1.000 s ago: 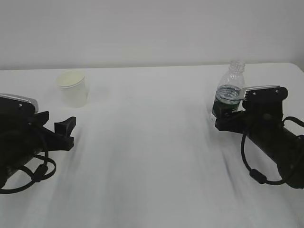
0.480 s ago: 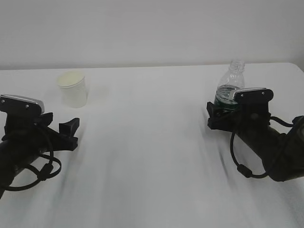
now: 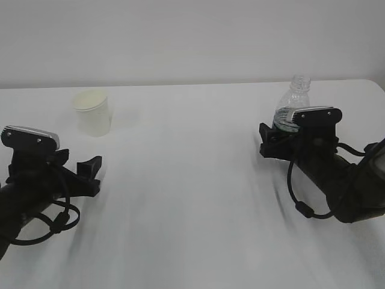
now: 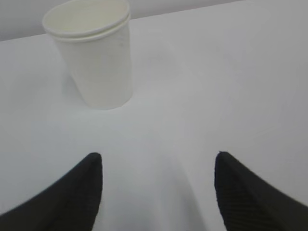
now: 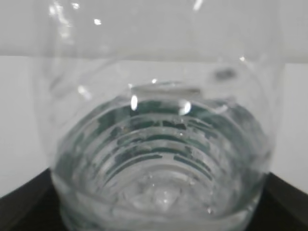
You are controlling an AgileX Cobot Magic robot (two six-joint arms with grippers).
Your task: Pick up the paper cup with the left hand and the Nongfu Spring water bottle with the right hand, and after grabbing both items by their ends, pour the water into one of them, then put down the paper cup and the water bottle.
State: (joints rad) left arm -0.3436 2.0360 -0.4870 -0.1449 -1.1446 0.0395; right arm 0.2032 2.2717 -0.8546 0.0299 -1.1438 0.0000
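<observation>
Now both arms are reaching: the left gripper [image 4: 159, 192], wide open, is facing the cup [image 4: 94, 53] ahead; the right gripper [image 3: 278, 139], jaws spread, is straddling the bottle [image 3: 293, 105], needing to close.

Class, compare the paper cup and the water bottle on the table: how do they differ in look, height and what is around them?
The paper cup is opaque cream; the water bottle is clear with a dark green band. The cup is shorter than the bottle. The cup stands alone ahead of the left claw, whereas the bottle sits between the right claw's open jaws. Both stand upright on the white table.
</observation>
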